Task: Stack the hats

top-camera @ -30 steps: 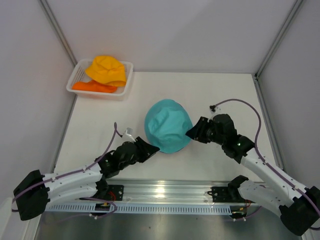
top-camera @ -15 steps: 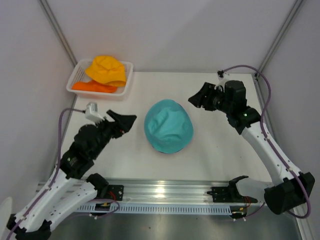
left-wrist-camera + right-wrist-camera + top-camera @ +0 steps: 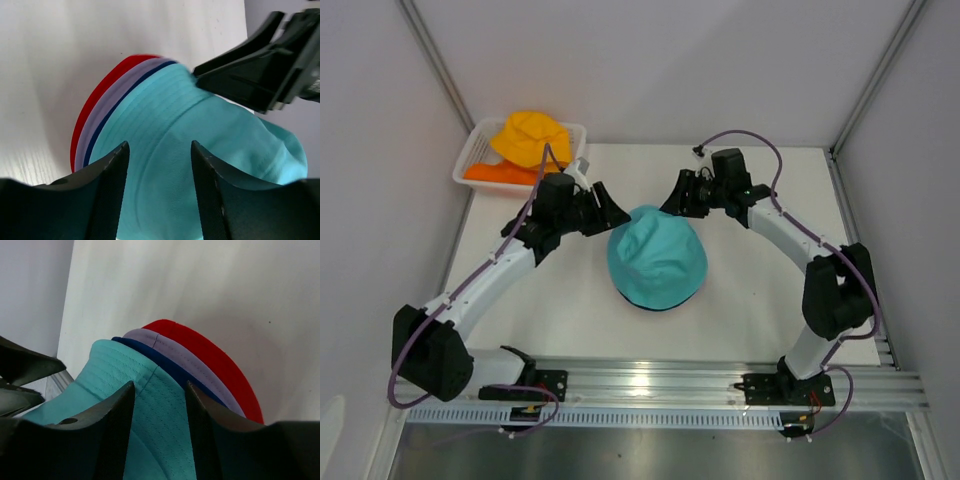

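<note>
We see the teal hat (image 3: 658, 258) at the centre of the top view, crown up. Both wrist views show the brims of the dark blue hat (image 3: 165, 365), the lilac hat (image 3: 186, 358) and the red hat (image 3: 212, 347) fanned out beneath it, so four hats make one pile on the table (image 3: 760, 300). The left gripper (image 3: 612, 212) sits at the pile's upper-left edge and the right gripper (image 3: 672, 200) at its upper-right edge, tips pointing toward each other across the far brim. Each has its fingers spread apart around teal cloth and grips nothing; we cannot tell whether they touch the fabric.

What matters to us is where the remaining hats lie. The yellow hat (image 3: 530, 138) rests on the orange hat (image 3: 505, 174) in the white basket (image 3: 470, 158) at the upper left of the top view, well apart from the pile. From the left gripper they lie up and to the left, just beyond its wrist. The right gripper would have to cross over the pile. We judge the left arm the nearer one for the yellow hat
</note>
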Controlling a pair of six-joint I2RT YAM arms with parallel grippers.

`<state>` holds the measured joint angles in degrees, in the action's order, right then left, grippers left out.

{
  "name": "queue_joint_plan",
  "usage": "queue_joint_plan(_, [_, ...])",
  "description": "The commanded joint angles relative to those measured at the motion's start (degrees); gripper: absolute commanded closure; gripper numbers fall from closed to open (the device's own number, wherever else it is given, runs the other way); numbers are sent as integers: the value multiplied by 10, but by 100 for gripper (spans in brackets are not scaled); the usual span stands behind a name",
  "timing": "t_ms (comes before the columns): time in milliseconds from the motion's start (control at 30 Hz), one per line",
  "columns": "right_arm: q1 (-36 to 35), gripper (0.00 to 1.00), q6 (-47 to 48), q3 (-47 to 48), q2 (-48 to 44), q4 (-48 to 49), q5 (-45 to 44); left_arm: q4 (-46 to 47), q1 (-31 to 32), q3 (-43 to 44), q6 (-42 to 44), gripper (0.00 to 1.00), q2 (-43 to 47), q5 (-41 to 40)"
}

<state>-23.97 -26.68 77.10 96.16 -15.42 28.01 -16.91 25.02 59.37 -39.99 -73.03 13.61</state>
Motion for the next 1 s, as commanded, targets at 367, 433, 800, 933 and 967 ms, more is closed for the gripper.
queue_joint_plan(367, [-32,53,-18,16,49,22,-9,83,15,-35,-35,66,-58,56])
queue_joint_plan(433, [-31,50,-13,22,35,13,-28,66,15,-33,-29,66,-54,36])
queue_joint_plan(800, [71,8,51,233,-4,-136,-104,-28,-97,92,42,19,-19,-17])
queue_joint_plan(933, [116,0,54,236,-29,-108,-102,-23,-174,156,-2,11,-62,-51])
queue_joint_plan(967, [117,0,54,231,-32,-101,-103,-9,-186,154,-21,10,-78,-62])
